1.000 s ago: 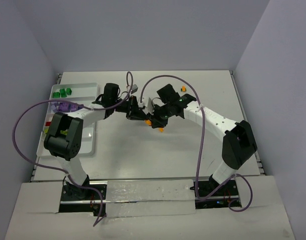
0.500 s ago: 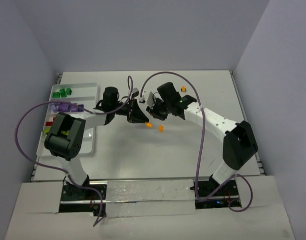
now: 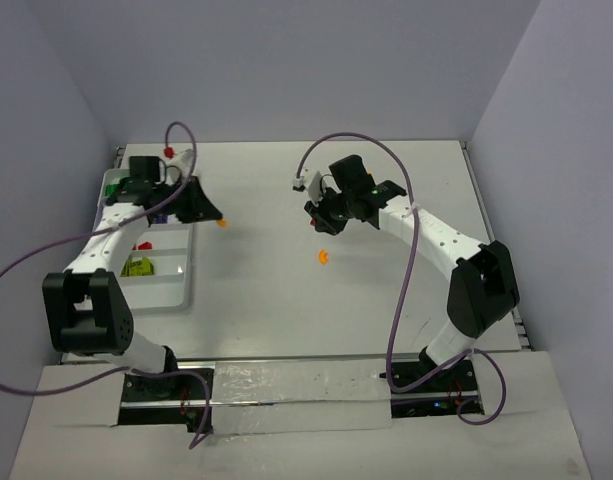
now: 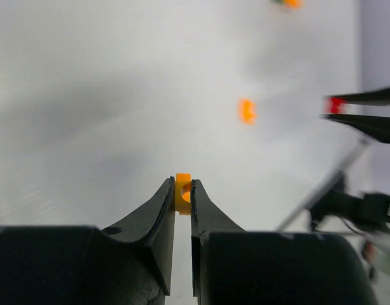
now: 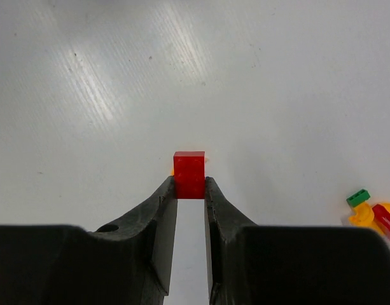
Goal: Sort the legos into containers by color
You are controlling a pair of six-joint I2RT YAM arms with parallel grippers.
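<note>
Reaching just past the tray's [image 3: 174,286] right edge, the left gripper [image 4: 182,198] pinches an orange brick [image 4: 182,185]; the right gripper [image 5: 189,190], at mid-table, clamps a red brick [image 5: 189,168] — grips only the wrist views make plain. The overhead view shows lime green bricks [image 3: 138,266] and red pieces [image 3: 143,243] in separate tray compartments.

Orange brick [image 4: 182,192]: tiny, pinched between fingertips of left gripper [image 4: 182,188], just right of tray's right edge in top view.
Red brick [image 5: 189,174]: rectangular, upright, clamped between tips of right gripper [image 5: 190,184], over middle of table [image 3: 286,300].
Loose orange brick [image 3: 323,256]: on table, near red brick, well apart from tray.
Tray [image 3: 176,285]: white, translucent, at table's left side, split into long compartments. Lime green bricks [image 3: 138,266] and red piece [image 3: 143,245] lie in adjacent compartments. Far compartments partly hidden by arm.
</note>
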